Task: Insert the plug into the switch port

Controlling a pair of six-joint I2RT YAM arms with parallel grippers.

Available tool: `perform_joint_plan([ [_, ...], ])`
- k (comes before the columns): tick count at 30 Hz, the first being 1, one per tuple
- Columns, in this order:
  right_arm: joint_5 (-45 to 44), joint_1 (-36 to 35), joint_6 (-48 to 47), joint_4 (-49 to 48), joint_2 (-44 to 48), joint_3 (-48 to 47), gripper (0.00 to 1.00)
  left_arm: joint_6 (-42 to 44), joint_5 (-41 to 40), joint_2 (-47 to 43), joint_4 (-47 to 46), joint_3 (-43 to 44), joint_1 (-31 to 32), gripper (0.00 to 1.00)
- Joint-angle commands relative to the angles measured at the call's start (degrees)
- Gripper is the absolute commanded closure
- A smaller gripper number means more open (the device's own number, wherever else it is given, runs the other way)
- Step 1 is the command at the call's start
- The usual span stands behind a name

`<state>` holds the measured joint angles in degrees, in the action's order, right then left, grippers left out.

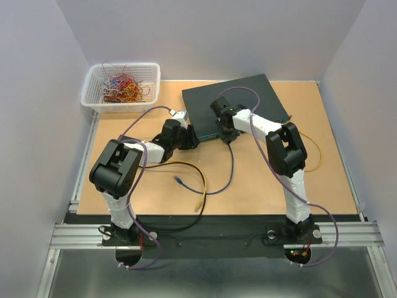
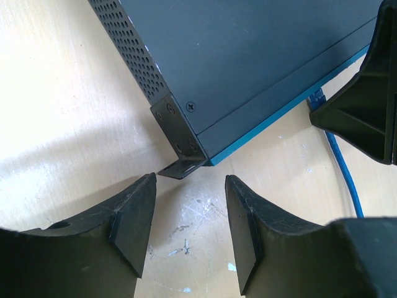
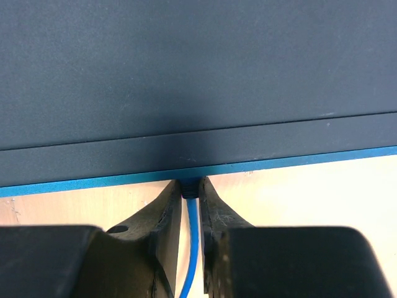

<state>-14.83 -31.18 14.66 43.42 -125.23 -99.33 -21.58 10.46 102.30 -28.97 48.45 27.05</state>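
- Plug (image 3: pixel 190 189) points straight ahead of the right gripper (image 3: pixel 190 186), its long axis along the fingers and its nose at the switch (image 3: pixel 198 81) front.
- It looks small and dark; a blue cable (image 3: pixel 191 248) trails back between the fingers.
- The right gripper is clamped on the plug. The left gripper (image 2: pixel 190 181) has its jaws apart, with the switch corner just ahead.

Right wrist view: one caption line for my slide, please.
Right tool grips the blue plug at the switch front.

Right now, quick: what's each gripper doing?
Left gripper: open, holding nothing, beside the switch corner.
Right gripper: shut on the plug at the switch's front edge.
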Motion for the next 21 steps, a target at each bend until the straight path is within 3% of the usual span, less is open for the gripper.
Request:
perform_joint_plan([
  [1,-2.66,0.95,1.25,-7.12,-0.1,-4.73,1.0,0.84,-0.44,-2.02,-1.0,-0.63,0.37,0.41],
  [21,-4.24,0.94,3.1,-8.35,-0.45,-6.85,1.0,0.84,-0.7,-1.58,-1.0,-0.63,0.37,0.41],
])
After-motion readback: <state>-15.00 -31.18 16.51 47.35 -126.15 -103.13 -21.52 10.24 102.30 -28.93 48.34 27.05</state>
